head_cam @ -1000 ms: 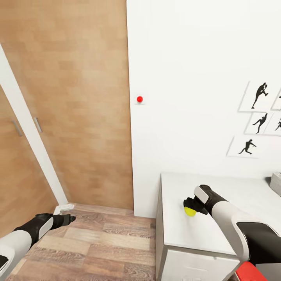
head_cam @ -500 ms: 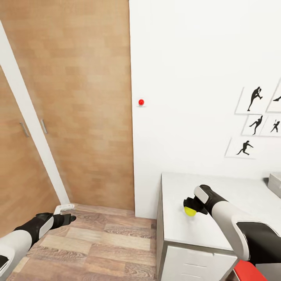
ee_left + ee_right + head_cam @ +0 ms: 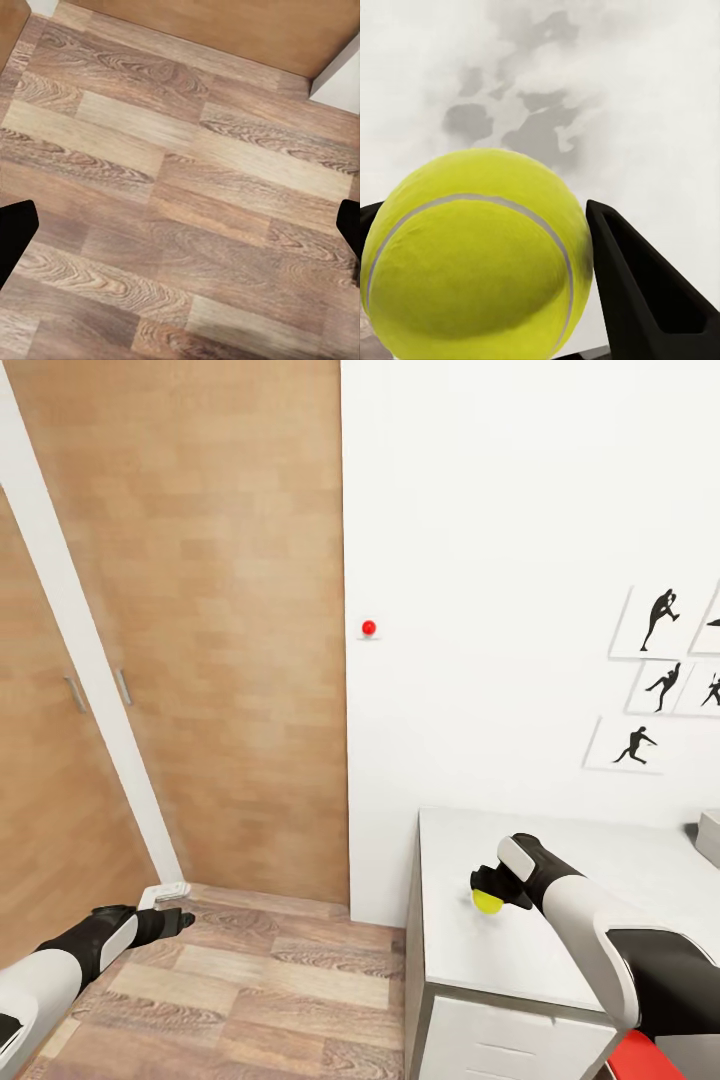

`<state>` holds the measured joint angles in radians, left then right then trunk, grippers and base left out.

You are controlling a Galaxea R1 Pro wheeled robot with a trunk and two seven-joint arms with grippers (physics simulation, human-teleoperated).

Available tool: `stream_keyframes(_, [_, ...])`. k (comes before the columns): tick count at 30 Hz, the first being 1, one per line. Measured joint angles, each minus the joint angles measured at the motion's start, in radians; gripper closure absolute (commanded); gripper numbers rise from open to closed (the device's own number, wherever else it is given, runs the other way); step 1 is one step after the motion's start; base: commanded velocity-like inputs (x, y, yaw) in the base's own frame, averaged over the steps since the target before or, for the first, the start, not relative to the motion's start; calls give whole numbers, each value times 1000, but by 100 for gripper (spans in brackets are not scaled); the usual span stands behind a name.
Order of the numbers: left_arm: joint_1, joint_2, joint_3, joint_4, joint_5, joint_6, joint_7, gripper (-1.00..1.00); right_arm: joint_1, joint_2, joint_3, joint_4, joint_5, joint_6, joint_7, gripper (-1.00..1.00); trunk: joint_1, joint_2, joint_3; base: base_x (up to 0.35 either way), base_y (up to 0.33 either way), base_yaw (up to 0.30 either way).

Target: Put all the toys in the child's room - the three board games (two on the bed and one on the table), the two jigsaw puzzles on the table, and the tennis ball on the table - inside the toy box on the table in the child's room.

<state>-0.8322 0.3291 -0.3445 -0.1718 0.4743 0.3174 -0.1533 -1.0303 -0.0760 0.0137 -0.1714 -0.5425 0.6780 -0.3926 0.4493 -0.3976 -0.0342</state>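
Right gripper (image 3: 487, 888) is over the white table (image 3: 520, 950), its fingers (image 3: 641, 292) pinching the tennis ball (image 3: 487, 902) from both sides, near the table's left edge. Left gripper (image 3: 178, 920) hangs at 8 o'clock above the wood-plank floor (image 3: 180, 195), fingertips spread wide apart, nothing between them. A red knob (image 3: 369, 627) sits on the white wall at 12 o'clock.

1 tennis ball (image 3: 487, 902), 1 table (image 3: 470, 950), 1 red knob (image 3: 369, 627), 5 silhouette pics (image 3: 636, 744).
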Motion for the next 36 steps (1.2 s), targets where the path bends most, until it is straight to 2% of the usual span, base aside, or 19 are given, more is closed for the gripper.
stream_keyframes(16, [0,-3,2,0,1,6,-2,-100,0,0,-1,0,-3,-1,0,100,0,0,0,0,0,-6])
stream_keyframes(30, [0,-1,7,1,6,28,-7,-100,0,1,-6,0,-11,5,10,100,0,0,-17,-6,0,-139])
stream_keyframes(36, [-1,1,7,1,9,44,-9,-100,-1,13,-7,0,-11,6,10,100,0,0,-25,-171,35,-151])
